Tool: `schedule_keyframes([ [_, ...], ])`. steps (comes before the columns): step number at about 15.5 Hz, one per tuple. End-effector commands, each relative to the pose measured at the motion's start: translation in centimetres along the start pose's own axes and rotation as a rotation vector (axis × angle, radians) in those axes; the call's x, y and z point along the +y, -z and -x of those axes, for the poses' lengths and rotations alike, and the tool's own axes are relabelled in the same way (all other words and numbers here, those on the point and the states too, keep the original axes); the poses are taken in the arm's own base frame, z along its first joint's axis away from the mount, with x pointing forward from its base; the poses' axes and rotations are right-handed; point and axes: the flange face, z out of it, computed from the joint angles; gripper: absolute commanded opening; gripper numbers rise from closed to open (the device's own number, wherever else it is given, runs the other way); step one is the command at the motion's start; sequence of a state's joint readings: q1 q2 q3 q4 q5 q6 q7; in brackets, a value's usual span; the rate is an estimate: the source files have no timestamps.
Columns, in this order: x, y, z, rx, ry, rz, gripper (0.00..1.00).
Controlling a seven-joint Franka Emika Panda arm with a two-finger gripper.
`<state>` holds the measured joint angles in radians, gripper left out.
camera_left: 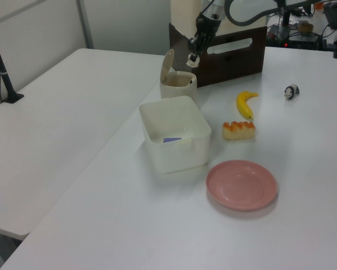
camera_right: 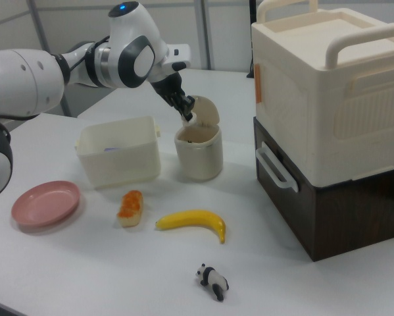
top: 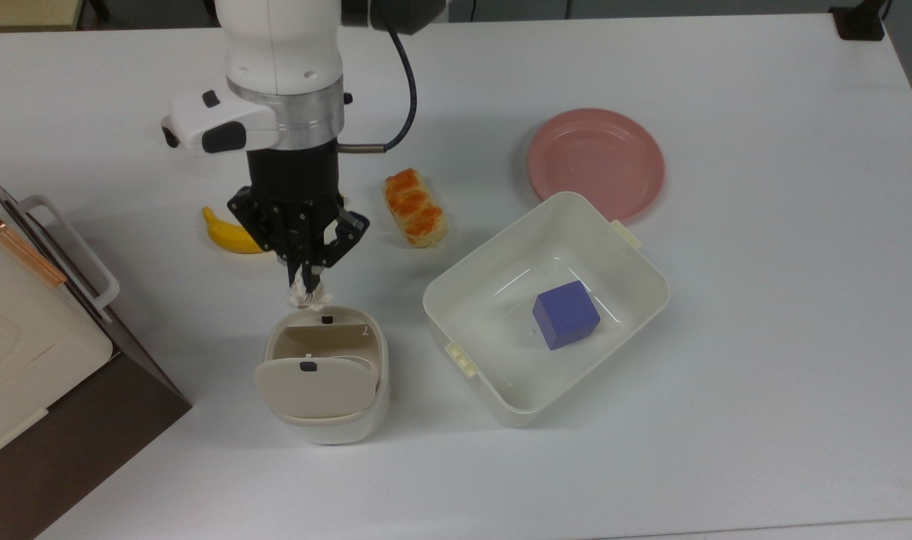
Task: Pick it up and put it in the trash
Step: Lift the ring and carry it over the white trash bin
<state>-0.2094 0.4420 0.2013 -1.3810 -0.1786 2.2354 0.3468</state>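
The white arm reached in from the top view's upper edge, its wrist turned downward and tilted toward the lower edge. The black gripper hung off the table, its two fingers pinched together on a small paper ball. In the right view the gripper pointed down and to the right view's right, the forearm stretching away leftward.

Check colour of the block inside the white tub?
Blue-purple block, sitting in the white tub; clearest in the top view.
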Motion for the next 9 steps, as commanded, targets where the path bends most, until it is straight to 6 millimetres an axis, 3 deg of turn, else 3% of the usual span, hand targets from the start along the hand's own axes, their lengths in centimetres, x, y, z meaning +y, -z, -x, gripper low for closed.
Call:
schedule_keyframes([
  [1,-0.7,-1.6,-1.1,0.042,-0.041,-0.011,0.12],
  [6,-3.1,-5.2,-0.7,0.029,-0.01,0.014,0.12],
  [9,-3.6,-6.1,-0.8,0.033,-0.02,0.027,0.14],
])
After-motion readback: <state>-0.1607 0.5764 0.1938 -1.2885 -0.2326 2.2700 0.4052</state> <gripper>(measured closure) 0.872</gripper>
